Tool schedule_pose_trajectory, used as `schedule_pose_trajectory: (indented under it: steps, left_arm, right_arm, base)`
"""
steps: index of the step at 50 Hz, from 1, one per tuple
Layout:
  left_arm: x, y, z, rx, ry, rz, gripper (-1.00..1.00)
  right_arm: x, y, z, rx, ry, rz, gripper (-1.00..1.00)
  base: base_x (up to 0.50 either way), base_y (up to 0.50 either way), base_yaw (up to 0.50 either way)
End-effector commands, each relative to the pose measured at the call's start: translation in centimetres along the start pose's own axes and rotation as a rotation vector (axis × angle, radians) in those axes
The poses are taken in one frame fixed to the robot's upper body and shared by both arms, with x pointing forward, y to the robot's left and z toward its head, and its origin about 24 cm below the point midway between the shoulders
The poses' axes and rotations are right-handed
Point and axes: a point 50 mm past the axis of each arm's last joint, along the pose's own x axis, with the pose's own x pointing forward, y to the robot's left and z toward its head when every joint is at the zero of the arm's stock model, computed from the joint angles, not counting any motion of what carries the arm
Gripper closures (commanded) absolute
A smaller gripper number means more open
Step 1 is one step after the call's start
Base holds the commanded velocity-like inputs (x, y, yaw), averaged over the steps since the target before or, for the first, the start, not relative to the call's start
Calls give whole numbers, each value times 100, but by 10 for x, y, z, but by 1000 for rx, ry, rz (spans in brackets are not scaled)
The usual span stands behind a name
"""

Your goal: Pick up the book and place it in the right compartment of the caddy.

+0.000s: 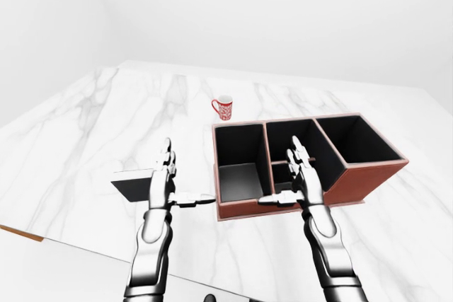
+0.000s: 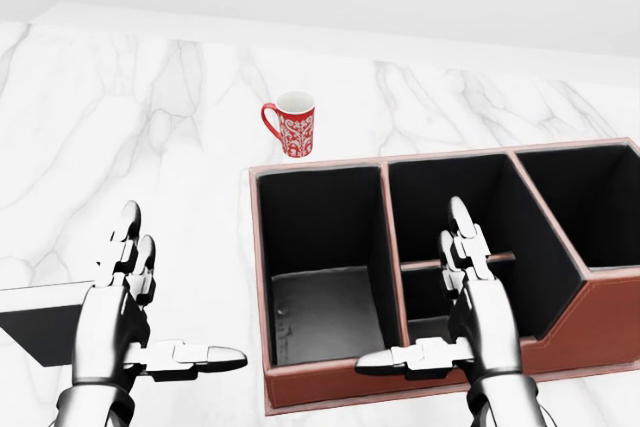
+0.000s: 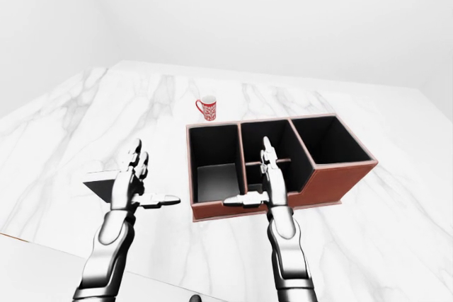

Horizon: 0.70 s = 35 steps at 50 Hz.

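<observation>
**Kid:** If we start at the left, what is that dark flat thing by the left hand (image 2: pixel 112 319)?

**Helper:** I think it is the book (image 1: pixel 134 186). It stands upright on the marble table (image 1: pixel 78 132), just past the left hand on its outer side. The hand covers part of it, so I cannot tell if they touch.

**Kid:** Is the hand holding it?

**Helper:** No. Its fingers are spread wide and straight, and the thumb sticks out to the side. Nothing is in it.

**Kid:** And the right hand (image 2: pixel 478 307)?

**Helper:** Wide open too, and holding nothing. It hangs over the near wall of the caddy (image 2: pixel 330 385), by the middle part. The right compartment (image 1: pixel 357 139) is farther out, on that hand's outer side. A red mug (image 2: pixel 291 124) stands beyond the caddy.

**Kid:** What could go wrong?

**Helper:** The book lies flat, so fingers might slip off and push it away. It also has to cross the whole caddy, so it could bump a wall or drop into the wrong part.

**Kid:** What can't we see?

**Helper:** The book's edge is cut off in the head view. It looks plain black, with no cover showing. The caddy's insides are very dark too.
</observation>
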Motion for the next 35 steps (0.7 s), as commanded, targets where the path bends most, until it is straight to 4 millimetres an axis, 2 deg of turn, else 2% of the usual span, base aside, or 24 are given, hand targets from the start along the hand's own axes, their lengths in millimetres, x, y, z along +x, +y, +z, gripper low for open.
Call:
schedule_pose_trajectory:
  steps: [1, 4, 9, 10, 12, 16, 18, 22, 25, 26, 27, 28, 32, 34, 35]
  left_arm:
    - [1, 2, 1, 27, 18, 21, -100]
    - [2, 5, 6, 62, 15, 30, -100]
    - [8, 10, 29, 277, -57, 37, -100]
    - [9, 10, 41, 401, -103, 24, -100]
    - [11, 12, 56, 541, -155, 25, -100]
    - [18, 15, 74, 766, -184, -28, -100]
    - [25, 18, 73, 989, -120, -102, -100]
    - [31, 29, 67, 1242, 19, -138, -100]
    - [37, 37, 82, 1334, 71, -135, -100]
    - [39, 41, 83, 1389, 119, -151, -100]
    - [40, 44, 83, 1408, 151, -161, -100]
    - [42, 48, 85, 1458, 207, -180, -100]
    - [45, 58, 89, 1501, 264, -153, -100]
    - [48, 66, 93, 1582, 302, -113, -100]
    - [50, 69, 93, 1596, 320, -102, -100]
  right_arm:
    - [-1, 0, 0, -4, -2, 2, -100]
    - [-1, 1, -1, -4, -2, 3, -100]
    - [-1, 1, 0, -4, -4, 1, -100]
    - [-1, 1, 0, -4, -3, 1, -100]
    - [-1, 1, -1, -4, -3, 2, -100]
    - [-1, 1, 0, -3, -2, 1, -100]
    - [-1, 1, 0, -3, -2, 1, -100]
    - [-1, 2, 1, -4, -2, 1, -100]
    - [-1, 2, 0, -5, -1, 1, -100]
    - [-2, 3, -16, -2, 49, 1, -100]
    - [-1, 3, -3, -4, 0, 2, -100]
    - [0, 3, -1, -6, -1, 3, -100]
    - [0, 3, 0, -5, 0, 3, -100]
    - [0, 3, -1, -3, 1, 3, -100]
    - [-1, 3, -14, -2, 42, 3, -100]
  base:
    - [0, 0, 0]
    - [0, 0, 0]
    - [0, 0, 0]
    - [0, 0, 0]
    - [0, 0, 0]
    - [0, 0, 0]
    - [0, 0, 0]
    - [0, 0, 0]
    - [0, 0, 0]
    - [0, 0, 0]
    - [0, 0, 0]
    - [0, 0, 0]
    - [0, 0, 0]
    - [0, 0, 0]
    - [0, 0, 0]
